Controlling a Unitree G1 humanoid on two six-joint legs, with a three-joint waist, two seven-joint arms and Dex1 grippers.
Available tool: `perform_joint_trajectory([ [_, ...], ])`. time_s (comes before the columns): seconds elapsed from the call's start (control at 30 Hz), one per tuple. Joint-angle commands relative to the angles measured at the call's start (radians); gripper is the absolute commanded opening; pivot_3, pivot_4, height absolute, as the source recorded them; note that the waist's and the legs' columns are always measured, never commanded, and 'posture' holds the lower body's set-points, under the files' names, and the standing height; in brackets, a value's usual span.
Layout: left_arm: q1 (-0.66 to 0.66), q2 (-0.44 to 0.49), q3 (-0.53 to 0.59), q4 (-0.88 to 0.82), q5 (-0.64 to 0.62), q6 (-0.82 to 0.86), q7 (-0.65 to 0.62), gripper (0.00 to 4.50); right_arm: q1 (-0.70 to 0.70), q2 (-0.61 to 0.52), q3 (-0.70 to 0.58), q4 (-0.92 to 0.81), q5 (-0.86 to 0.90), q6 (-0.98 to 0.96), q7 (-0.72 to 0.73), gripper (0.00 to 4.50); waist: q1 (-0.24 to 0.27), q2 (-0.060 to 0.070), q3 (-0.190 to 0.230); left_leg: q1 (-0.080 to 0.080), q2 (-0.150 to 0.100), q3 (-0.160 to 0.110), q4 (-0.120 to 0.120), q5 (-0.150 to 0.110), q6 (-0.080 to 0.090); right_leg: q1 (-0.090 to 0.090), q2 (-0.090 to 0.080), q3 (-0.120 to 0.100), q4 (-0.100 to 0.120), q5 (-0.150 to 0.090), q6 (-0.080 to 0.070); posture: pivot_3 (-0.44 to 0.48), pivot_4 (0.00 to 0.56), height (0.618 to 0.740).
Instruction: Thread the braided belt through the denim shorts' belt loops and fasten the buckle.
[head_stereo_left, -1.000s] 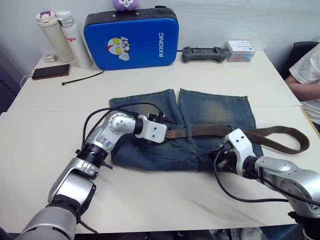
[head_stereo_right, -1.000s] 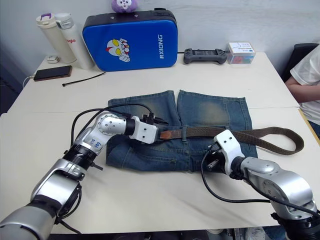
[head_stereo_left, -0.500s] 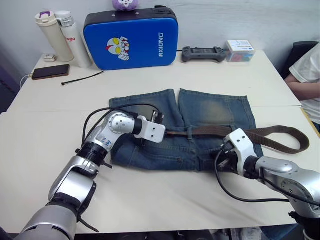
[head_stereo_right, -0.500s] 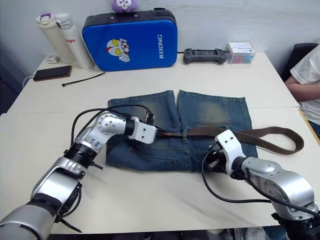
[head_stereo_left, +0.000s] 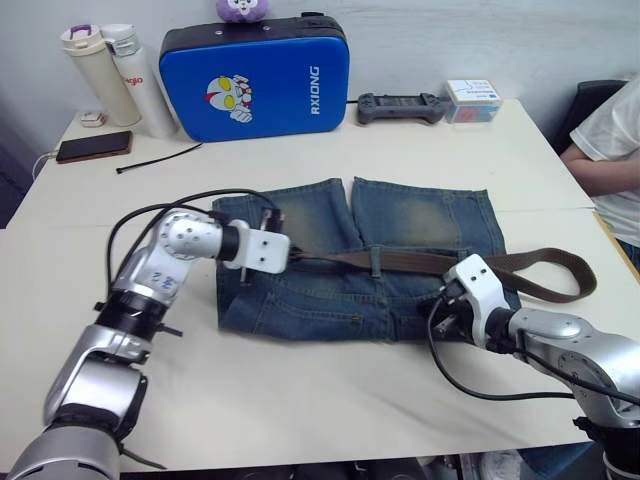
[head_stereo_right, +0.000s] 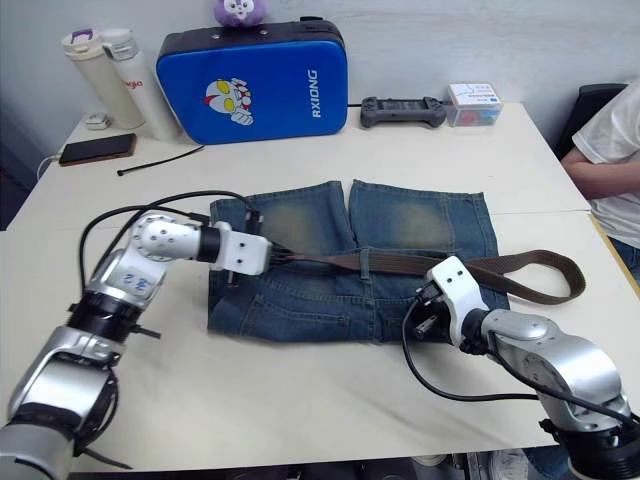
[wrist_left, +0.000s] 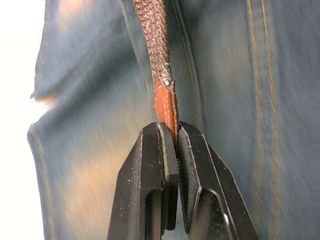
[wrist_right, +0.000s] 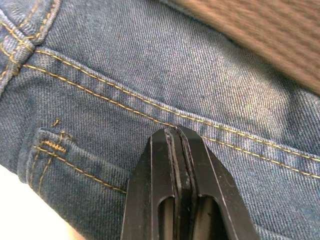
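The belt (head_stereo_left: 400, 262) is being drawn leftward across the shorts (head_stereo_left: 400, 215) at mid-frame, its tip clamped in the left claw (wrist_left: 171, 145), now further left than a second ago. More strap is being fed through the loop (head_stereo_left: 376, 262). The right claw (wrist_right: 176, 145) is being pressed, closed and empty, on the denim.

silver arms, black cables, white wrists

On a white table (head_stereo_left: 330, 400): one pair of denim shorts (head_stereo_left: 400, 225), one braided belt (head_stereo_left: 420, 262), two bottles (head_stereo_left: 85, 70), one blue case (head_stereo_left: 260, 75), one phone (head_stereo_left: 82, 149), one cable tie (head_stereo_left: 155, 157), one game controller (head_stereo_left: 397, 106), one small box (head_stereo_left: 474, 100).
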Motion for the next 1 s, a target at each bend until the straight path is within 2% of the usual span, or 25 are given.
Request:
perform_joint_trajectory([
  [0.03,0.013,0.032,0.037,-0.038,-0.008,0.032,0.008,0.07,0.005,-0.013,0.022,0.05,-0.052,0.006,0.003,0.0,0.001,-0.001,-0.001,0.0,0.0,0.0,0.0,0.0,0.0,0.0,0.0,0.0,0.0,0.0,0.0,0.0,0.15,0.74],
  [0.2,0.073,0.035,0.088,-0.083,-0.075,0.205,0.0,0.07,0.001,-0.011,0.02,0.049,-0.062,0.006,0.018,0.0,-0.002,-0.001,-0.001,0.0,0.0,0.0,-0.001,0.0,0.0,0.0,0.0,0.0,0.0,0.0,0.0,0.0,0.15,0.74],
  [0.33,0.079,0.006,0.121,-0.119,-0.15,0.278,-0.008,1.57,0.014,-0.02,0.014,0.033,-0.061,0.01,0.035,0.0,0.0,-0.002,-0.001,0.0,0.0,0.0,0.0,0.0,0.0,0.0,0.0,0.0,0.0,0.0,0.0,0.0,0.15,0.74],
  [0.5,0.074,0.003,0.189,-0.186,-0.323,0.49,-0.089,3.77,0.06,-0.123,-0.011,0.043,-0.091,-0.037,0.106,0.0,0.007,-0.002,-0.001,-0.001,0.0,-0.001,0.0,0.0,0.001,0.0,0.0,-0.001,-0.001,0.0,0.0,0.0,0.15,0.74],
  [0.57,0.066,0.017,0.225,-0.2,-0.387,0.579,-0.11,4.46,0.079,-0.18,-0.027,0.076,-0.118,-0.088,0.146,0.0,0.008,-0.002,-0.001,-0.001,0.0,-0.001,-0.001,-0.001,0.001,0.0,-0.001,-0.001,-0.001,0.0,0.0,0.0,0.15,0.74],
  [0.73,0.04,0.021,0.282,-0.185,-0.452,0.685,-0.089,4.46,0.074,-0.311,0.018,0.264,-0.26,-0.308,0.247,0.0,0.006,-0.002,-0.001,-0.001,-0.001,-0.001,0.0,-0.001,0.001,0.001,-0.001,-0.001,-0.003,0.0,0.0,0.0,0.15,0.74],
  [1.0,0.079,0.005,0.263,-0.259,-0.463,0.746,-0.061,4.46,-0.07,-0.313,0.137,0.656,-0.498,-0.708,0.373,0.0,0.001,-0.002,-0.002,0.0,-0.001,0.001,0.0,-0.001,0.001,0.001,-0.001,0.0,-0.002,0.0,0.0,0.0,0.15,0.74],
])
